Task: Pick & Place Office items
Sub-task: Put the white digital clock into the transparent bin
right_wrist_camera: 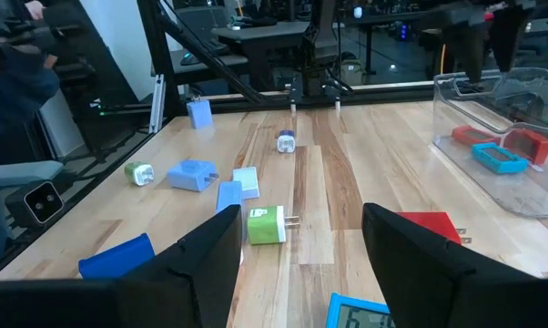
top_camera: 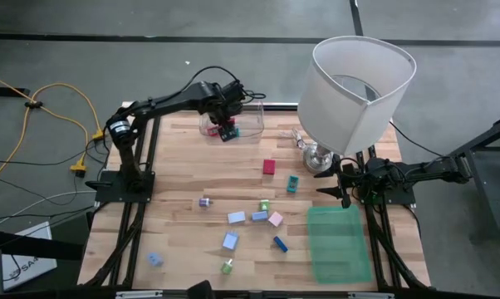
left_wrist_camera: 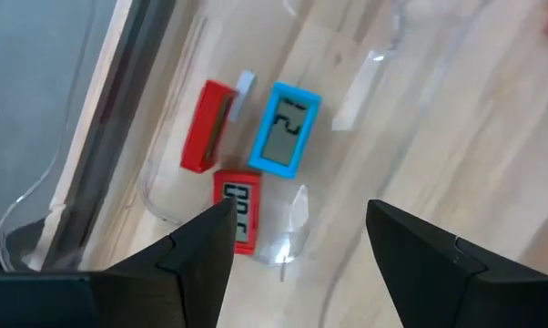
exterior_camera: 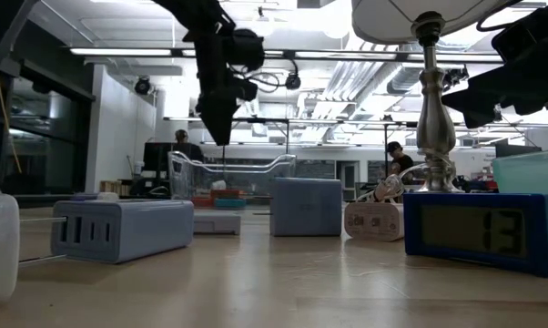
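Note:
The office items are small clocks and chargers. Two red clocks and a blue one lie in the clear bin at the table's far edge. My left gripper hovers open above that bin and holds nothing. Other items lie loose on the table: a red charger, a teal clock, a green charger, light-blue pieces, a pink piece and a blue piece. My right gripper waits open at the right side, beside the lamp base.
A big white lamp stands at the far right, its metal base on the table. A green translucent bin sits at the near right. Yellow cables lie on the floor left of the table. People show in the room behind.

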Controlling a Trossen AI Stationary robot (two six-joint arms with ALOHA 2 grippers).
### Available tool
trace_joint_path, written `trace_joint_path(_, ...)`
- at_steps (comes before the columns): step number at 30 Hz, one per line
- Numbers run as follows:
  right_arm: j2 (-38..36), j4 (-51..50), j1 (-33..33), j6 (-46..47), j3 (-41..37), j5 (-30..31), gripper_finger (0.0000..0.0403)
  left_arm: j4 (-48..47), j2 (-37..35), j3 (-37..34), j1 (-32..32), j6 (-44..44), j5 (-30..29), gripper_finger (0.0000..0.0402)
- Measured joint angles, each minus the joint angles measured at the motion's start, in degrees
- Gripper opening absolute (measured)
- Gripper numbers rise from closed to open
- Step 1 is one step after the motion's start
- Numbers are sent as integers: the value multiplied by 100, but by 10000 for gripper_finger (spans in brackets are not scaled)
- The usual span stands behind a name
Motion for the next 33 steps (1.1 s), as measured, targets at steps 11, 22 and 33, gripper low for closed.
trace_joint_path(11, 1, 0, 2, 1, 0, -1, 215, -425, -533, 1, -741, -762, -15, 238)
trace_joint_path(22, 1, 0, 2, 0, 0, -1, 215, -931, -569, 1, -1969, -1722, -87, 238)
trace_joint_path(33, 2, 0, 1, 0, 0, 0, 215, -931, -547, 1, -3442, -3028, -641, 238)
